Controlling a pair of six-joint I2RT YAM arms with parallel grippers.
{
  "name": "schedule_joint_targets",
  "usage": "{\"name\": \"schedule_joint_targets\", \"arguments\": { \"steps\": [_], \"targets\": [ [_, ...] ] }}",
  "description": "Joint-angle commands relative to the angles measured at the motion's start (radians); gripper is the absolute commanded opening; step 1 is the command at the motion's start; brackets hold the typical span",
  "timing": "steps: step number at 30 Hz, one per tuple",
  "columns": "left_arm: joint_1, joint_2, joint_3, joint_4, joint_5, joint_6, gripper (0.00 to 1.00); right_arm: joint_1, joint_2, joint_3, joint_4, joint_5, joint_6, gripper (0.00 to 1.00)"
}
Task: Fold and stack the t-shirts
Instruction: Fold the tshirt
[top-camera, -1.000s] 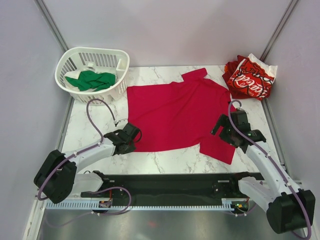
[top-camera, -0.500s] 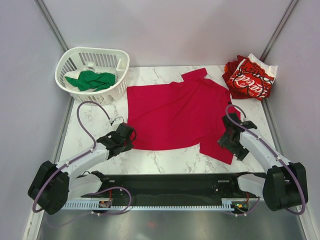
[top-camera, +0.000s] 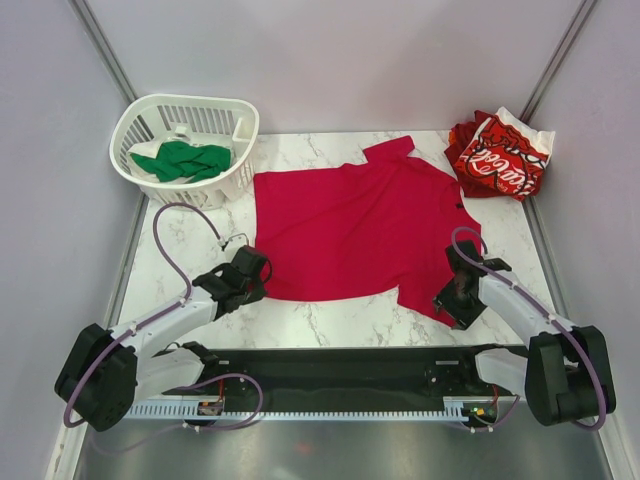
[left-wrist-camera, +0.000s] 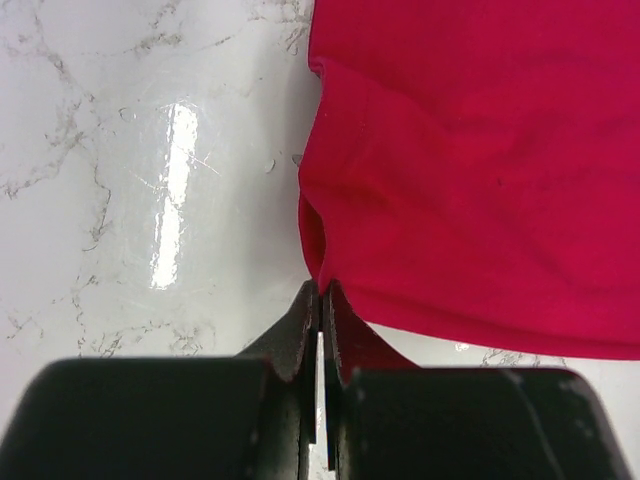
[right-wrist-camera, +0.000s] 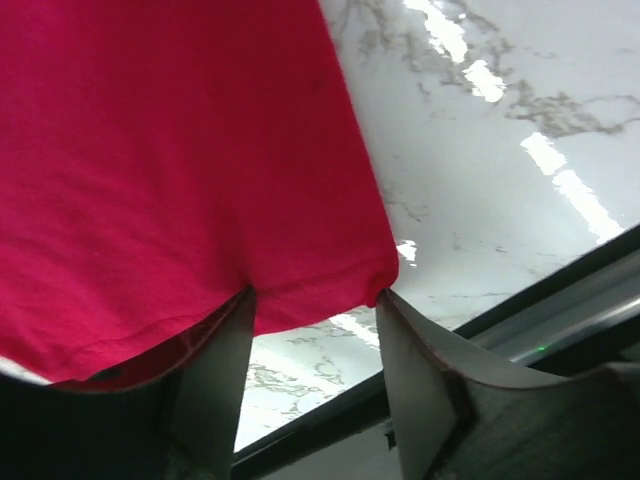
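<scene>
At the near-left corner of the crimson t-shirt (top-camera: 350, 225), my left gripper (left-wrist-camera: 320, 300) has its 2 fingers pressed together on the hem, and the cloth puckers up into the tips. At the near-right corner, my right gripper (right-wrist-camera: 315, 300) has its 2 fingers apart and straddling the hem, with the fabric lying across the gap, not pinched. The shirt lies spread out on the marble table (top-camera: 330, 322), mid-surface, with 1 sleeve pointing to the far edge. The red-and-white t-shirt (top-camera: 500, 155) with white script sits bunched at the far-right corner. The green t-shirt (top-camera: 182, 160) lies crumpled inside the white basket (top-camera: 185, 103) at the far-left corner, well apart from both grippers.
</scene>
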Motion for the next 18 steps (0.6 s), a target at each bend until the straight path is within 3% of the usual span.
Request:
{"name": "schedule_joint_targets", "arguments": {
  "steps": [1,4,7,8,10,14,18],
  "targets": [
    [0.004,0.002,-0.003,0.036,-0.019,0.028,0.02,-0.008,0.035,-0.078,0.110,-0.034,0.001,0.59],
    [0.004,0.014,0.002,0.037,-0.019,0.028,0.02,-0.022,0.045,-0.100,0.142,-0.057,-0.025,0.47],
    [0.004,0.019,0.004,0.037,-0.020,0.027,0.02,-0.026,0.032,-0.094,0.150,-0.060,-0.058,0.24],
    [0.004,0.022,0.007,0.036,-0.020,0.025,0.02,-0.026,0.016,-0.089,0.150,-0.060,-0.067,0.10],
    [0.004,0.025,0.007,0.037,-0.020,0.025,0.02,-0.026,-0.001,-0.068,0.147,-0.065,-0.088,0.00],
    [0.004,-0.039,0.001,0.005,-0.011,0.027,0.02,-0.026,-0.088,0.001,0.113,-0.071,-0.165,0.00],
    [0.004,-0.205,-0.013,-0.074,0.018,-0.002,0.02,-0.026,-0.190,0.138,-0.040,0.041,-0.179,0.00]
  ]
}}
